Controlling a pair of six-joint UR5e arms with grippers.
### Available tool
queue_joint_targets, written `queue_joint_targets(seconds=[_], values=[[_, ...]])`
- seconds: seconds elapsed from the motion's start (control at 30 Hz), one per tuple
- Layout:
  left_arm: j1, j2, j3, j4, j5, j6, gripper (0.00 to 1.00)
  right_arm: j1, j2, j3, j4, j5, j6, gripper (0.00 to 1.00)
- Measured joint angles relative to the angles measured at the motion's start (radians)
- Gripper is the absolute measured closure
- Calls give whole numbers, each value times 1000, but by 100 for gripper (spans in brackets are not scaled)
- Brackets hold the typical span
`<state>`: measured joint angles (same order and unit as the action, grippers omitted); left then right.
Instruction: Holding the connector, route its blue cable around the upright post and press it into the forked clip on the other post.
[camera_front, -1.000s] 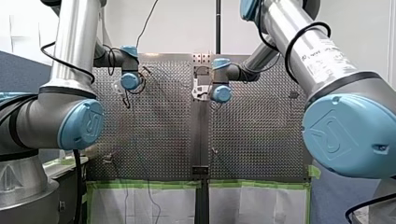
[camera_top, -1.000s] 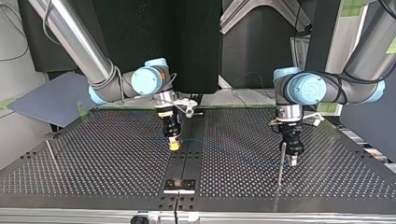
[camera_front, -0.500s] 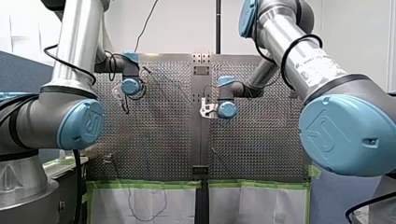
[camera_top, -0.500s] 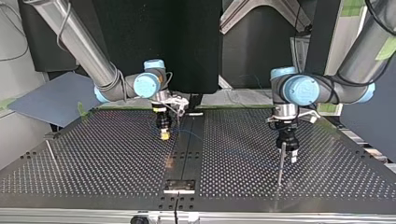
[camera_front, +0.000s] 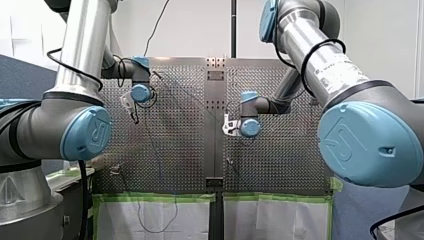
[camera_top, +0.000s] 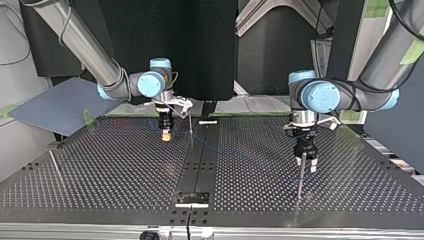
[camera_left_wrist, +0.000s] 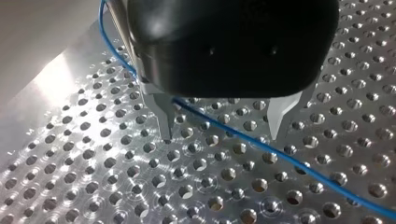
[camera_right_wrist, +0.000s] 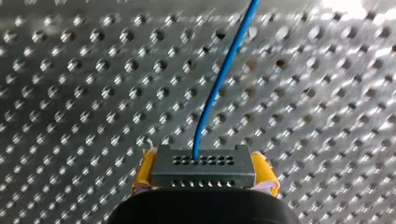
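My right gripper (camera_right_wrist: 204, 181) is shut on a grey connector (camera_right_wrist: 203, 167), with its yellow pads on both sides. A blue cable (camera_right_wrist: 219, 79) leaves the connector and runs away over the perforated plate. In the top view my right gripper (camera_top: 165, 135) hangs at the left of the middle, beside a thin upright post (camera_top: 190, 127). My left gripper (camera_left_wrist: 220, 137) is open, and the blue cable (camera_left_wrist: 243, 135) crosses the plate between its metal fingers. In the top view my left gripper (camera_top: 306, 166) stands right behind a second upright post (camera_top: 299, 182) at the right.
A third thin post (camera_top: 54, 162) stands near the top view's left edge. A dark centre strip (camera_top: 200, 165) with a small plate (camera_top: 192, 198) divides the perforated table (camera_top: 110, 175). In the front view green tape (camera_front: 155, 197) marks the table's near edge.
My right arm has carried the connector toward the top view's left and farther from that camera, drawing the cable out. My left gripper has shifted slightly back by its post.
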<state>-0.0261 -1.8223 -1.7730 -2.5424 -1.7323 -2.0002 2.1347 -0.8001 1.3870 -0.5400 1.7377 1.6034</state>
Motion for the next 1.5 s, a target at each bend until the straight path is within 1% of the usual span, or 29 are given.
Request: queue_joint_targets(seconds=[0.1,0.2,0.4,0.47,0.53,0.6,0.7,0.87,1.03,1.2,1.27,1.33,1.5], values=[[-1,0,0,-2,0,0,0,-2,-4,27,-27,17,3,98],[-2,0,0,-3,-1,0,0,-4,-9,51,-51,34,12,98],[-3,0,0,-3,-1,0,0,-7,-14,104,-104,42,49,98],[-3,0,0,-3,-1,0,0,-11,-14,122,-122,42,62,98],[-3,0,0,-3,-1,0,0,-17,-14,140,-141,42,71,98],[-4,0,0,-4,-1,0,0,-22,-13,156,-156,47,74,98],[-6,0,0,-4,-1,2,0,-32,-12,183,-183,64,77,98],[-10,1,0,-9,-5,3,0,-48,1,229,-229,108,79,98],[-14,0,0,-14,-15,4,0,-55,41,278,-278,157,79,98],[-18,1,0,-15,-19,5,0,-61,79,317,-317,195,83,98],[-18,1,0,-18,-23,5,0,-65,95,333,-333,204,88,98],[-18,1,0,-21,-28,5,0,-68,111,349,-350,209,89,98],[-19,1,0,-26,-33,5,0,-73,150,388,-388,214,79,98]])
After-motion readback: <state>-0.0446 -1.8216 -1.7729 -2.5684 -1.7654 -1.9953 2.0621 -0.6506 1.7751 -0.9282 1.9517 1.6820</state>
